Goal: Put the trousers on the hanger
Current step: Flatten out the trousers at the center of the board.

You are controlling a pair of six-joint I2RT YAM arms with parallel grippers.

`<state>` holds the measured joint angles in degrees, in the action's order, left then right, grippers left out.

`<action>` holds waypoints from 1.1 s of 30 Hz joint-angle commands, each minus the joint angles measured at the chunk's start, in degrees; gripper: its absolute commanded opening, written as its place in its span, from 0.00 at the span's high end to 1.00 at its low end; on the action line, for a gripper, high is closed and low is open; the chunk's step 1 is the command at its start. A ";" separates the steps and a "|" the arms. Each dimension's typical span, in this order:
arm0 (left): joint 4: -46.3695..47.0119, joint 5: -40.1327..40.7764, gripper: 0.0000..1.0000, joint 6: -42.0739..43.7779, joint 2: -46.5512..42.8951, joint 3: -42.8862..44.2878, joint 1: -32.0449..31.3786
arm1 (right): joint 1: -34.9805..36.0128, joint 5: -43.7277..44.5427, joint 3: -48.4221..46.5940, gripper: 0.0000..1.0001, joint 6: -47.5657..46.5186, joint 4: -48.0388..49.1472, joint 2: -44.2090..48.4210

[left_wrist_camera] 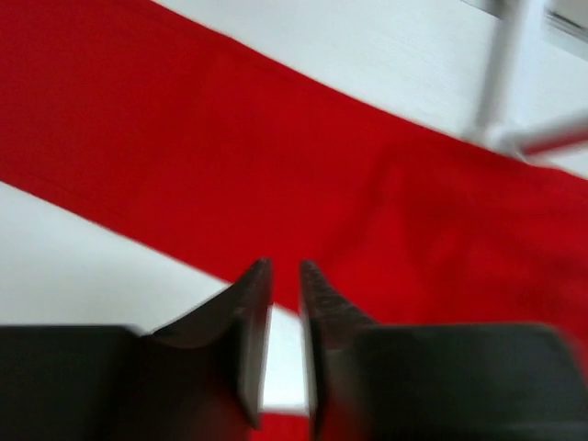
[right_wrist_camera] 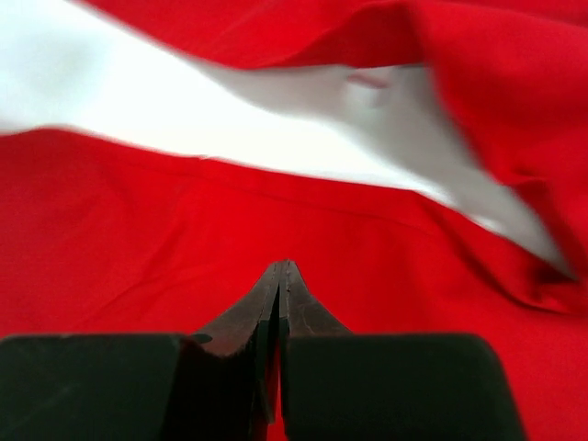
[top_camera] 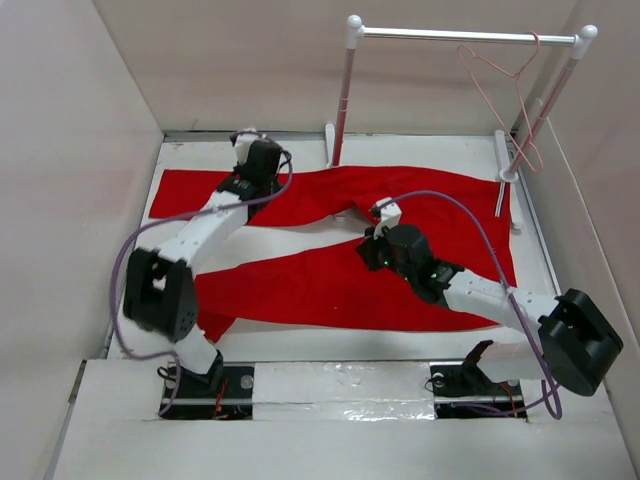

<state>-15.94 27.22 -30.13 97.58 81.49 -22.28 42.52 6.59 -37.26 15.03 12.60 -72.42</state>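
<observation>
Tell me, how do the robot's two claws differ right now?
The left gripper has a narrow gap between its fingers; the right gripper has them pressed together. The left gripper is at the far leg of the trousers, the right gripper over the near leg. Both have dark fingers, and neither visibly grips cloth.

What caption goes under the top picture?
The left gripper and right gripper well above red trousers spread on the table; pink hanger hanging from the rack.
</observation>
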 commanded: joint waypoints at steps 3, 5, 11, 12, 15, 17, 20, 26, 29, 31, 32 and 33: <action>14.00 -7.80 0.93 -6.26 -22.84 -13.89 2.24 | 7.21 -6.15 -5.18 0.77 -2.28 3.31 -5.70; 14.19 -6.92 0.97 -6.26 -31.11 -17.41 2.24 | 10.11 -6.15 -8.08 0.61 -2.72 2.61 -8.60; 8.22 -2.09 0.91 -4.51 -46.41 -19.27 2.24 | 24.87 -7.04 -20.39 0.23 -10.08 0.06 -19.04; 7.60 -1.48 0.88 -3.89 -49.65 -19.01 2.24 | 28.80 -6.07 -23.79 0.20 -11.06 -0.38 -20.81; 6.28 -2.43 0.84 -1.87 -54.06 -18.65 2.24 | 32.44 1.40 -30.13 0.16 -13.18 -3.89 -28.28; 6.10 -3.67 0.78 -0.64 -57.84 -18.57 2.24 | 33.06 0.98 -36.03 0.15 -13.79 -5.74 -31.89; 3.04 -3.49 0.74 1.47 -60.31 -16.37 2.24 | 34.46 1.58 -43.39 0.09 -16.24 -9.68 -37.95; 1.79 -3.31 0.73 2.71 -62.77 -17.86 2.24 | 35.79 12.89 -52.39 0.13 -15.65 -17.96 -47.01; 2.41 -3.67 0.72 2.62 -62.95 -19.18 2.24 | 35.26 18.52 -53.09 0.15 -15.20 -16.56 -48.68; 2.41 -3.84 0.72 2.62 -62.17 -19.35 2.24 | 34.74 21.43 -53.71 0.17 -15.38 -15.77 -49.83; 2.41 -4.02 0.73 2.62 -61.81 -19.35 2.24 | 34.73 24.23 -54.15 0.23 -15.20 -15.94 -50.88; 2.41 -4.11 0.72 2.53 -61.46 -19.35 2.24 | 34.21 25.56 -54.59 0.32 -12.85 -16.46 -51.06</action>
<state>-14.87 23.92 -28.69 35.22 62.43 -19.88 77.49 23.16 -88.36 0.34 -4.14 -123.04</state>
